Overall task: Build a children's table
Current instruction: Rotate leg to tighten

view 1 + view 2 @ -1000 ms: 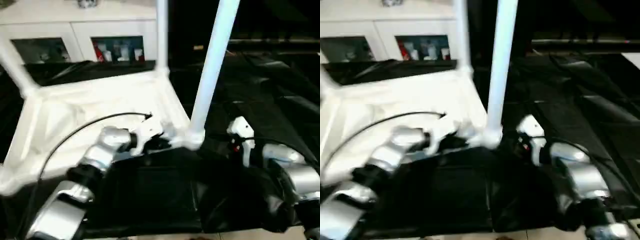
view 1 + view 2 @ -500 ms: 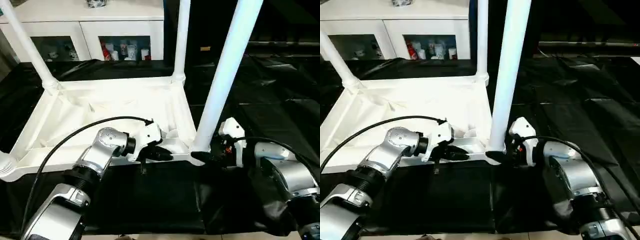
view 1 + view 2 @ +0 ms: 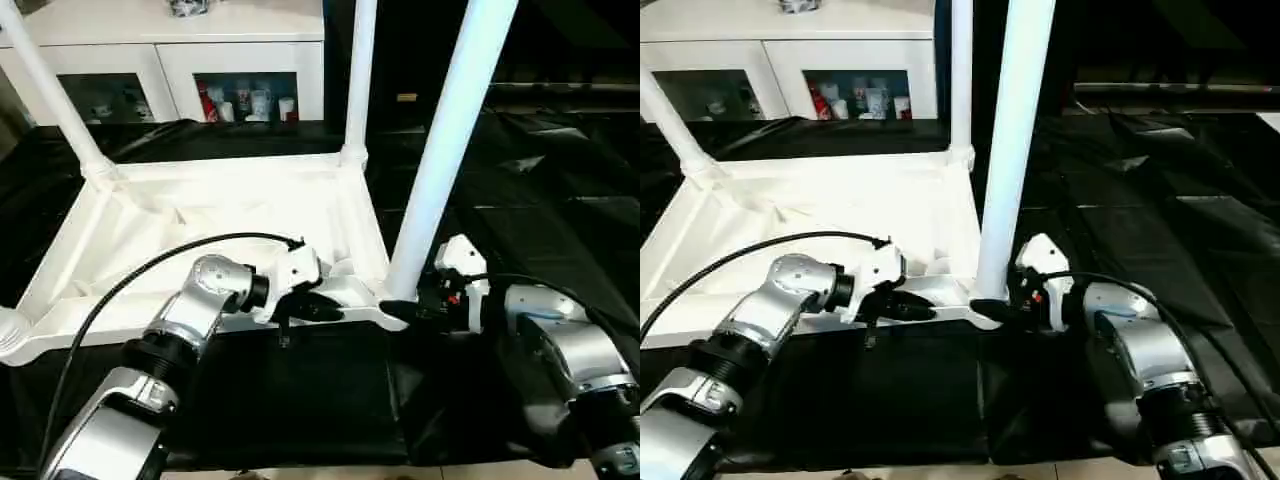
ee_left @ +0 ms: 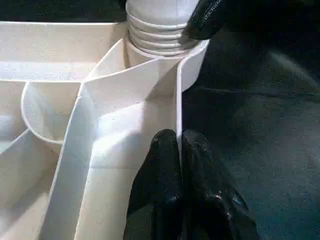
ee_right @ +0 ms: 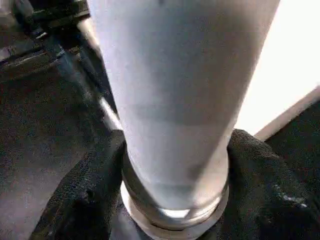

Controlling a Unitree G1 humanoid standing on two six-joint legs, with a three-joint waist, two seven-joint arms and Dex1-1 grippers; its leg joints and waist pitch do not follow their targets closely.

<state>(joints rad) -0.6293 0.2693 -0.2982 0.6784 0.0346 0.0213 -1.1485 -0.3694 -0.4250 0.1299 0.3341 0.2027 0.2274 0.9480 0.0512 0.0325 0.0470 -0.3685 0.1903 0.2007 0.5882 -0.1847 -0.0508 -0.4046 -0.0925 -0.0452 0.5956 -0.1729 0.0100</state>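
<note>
Right gripper (image 5: 175, 200) clamps its fingers around the foot of the near leg (image 3: 445, 150), right at the corner socket (image 4: 160, 47), likely to seat it square. Left gripper (image 4: 179, 150) pinches the tabletop (image 3: 220, 230) by its raised rim, fingers narrow with the thin wall between them, bracing the piece. The tabletop lies upside down on the black-covered work table (image 3: 560, 180), long side across the view; the leg stands upright, pointing straight up.

Blk-covered work table (image 3: 560, 180), wht cabinet (image 3: 180, 60) behind
</note>
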